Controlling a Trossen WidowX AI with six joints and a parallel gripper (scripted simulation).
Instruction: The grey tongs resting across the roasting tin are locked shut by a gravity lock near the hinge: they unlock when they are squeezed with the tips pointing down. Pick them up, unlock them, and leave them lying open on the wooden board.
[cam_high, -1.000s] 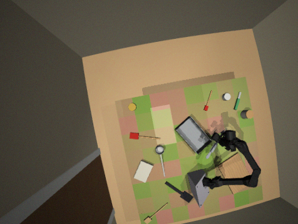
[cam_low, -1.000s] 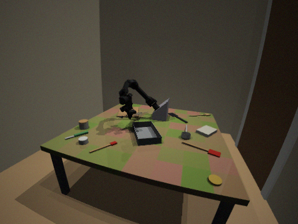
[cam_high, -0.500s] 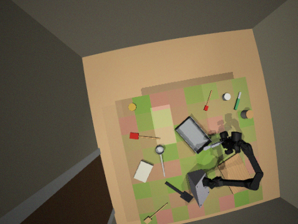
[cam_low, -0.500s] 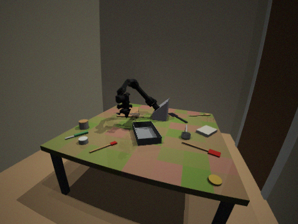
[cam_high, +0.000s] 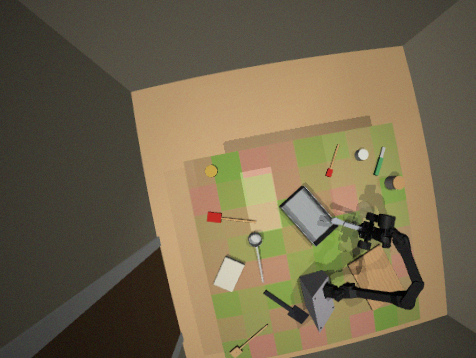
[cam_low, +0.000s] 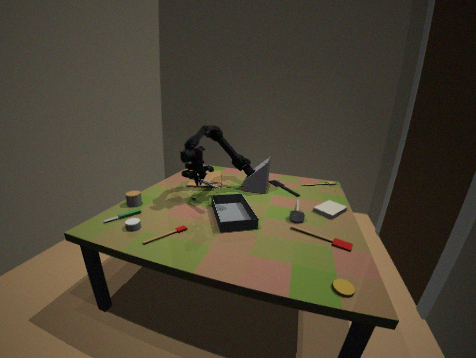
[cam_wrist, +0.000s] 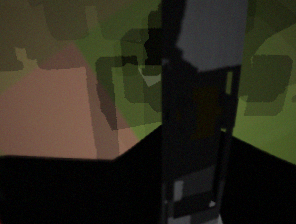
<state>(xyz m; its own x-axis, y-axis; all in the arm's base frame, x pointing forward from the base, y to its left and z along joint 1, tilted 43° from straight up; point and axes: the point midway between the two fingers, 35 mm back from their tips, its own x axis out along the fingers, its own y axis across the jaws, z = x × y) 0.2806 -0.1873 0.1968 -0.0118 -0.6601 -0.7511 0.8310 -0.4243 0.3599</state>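
Note:
The grey tongs (cam_high: 346, 224) (cam_low: 210, 184) (cam_wrist: 212, 35) are held above the table. In the top view they run left from the gripper, and their far end shows over the right edge of the roasting tin. My gripper (cam_high: 363, 231) (cam_low: 198, 183) is shut on them. Whether the tongs' arms are apart or locked together is too small and dark to tell. The roasting tin (cam_high: 298, 225) (cam_low: 240, 226) stands left of the gripper in the top view. The wooden board (cam_high: 376, 271) lies below the gripper in that view, partly under the arm.
The grey wedge (cam_high: 318, 305) (cam_low: 260, 176) stands by the arm's base. A dark spatula (cam_high: 296, 313) lies beside it. A brown-topped jar (cam_high: 396, 182) (cam_low: 133, 198), a white pot (cam_high: 362, 154) (cam_low: 133, 224) and a green-handled knife (cam_high: 379, 165) lie beyond the gripper.

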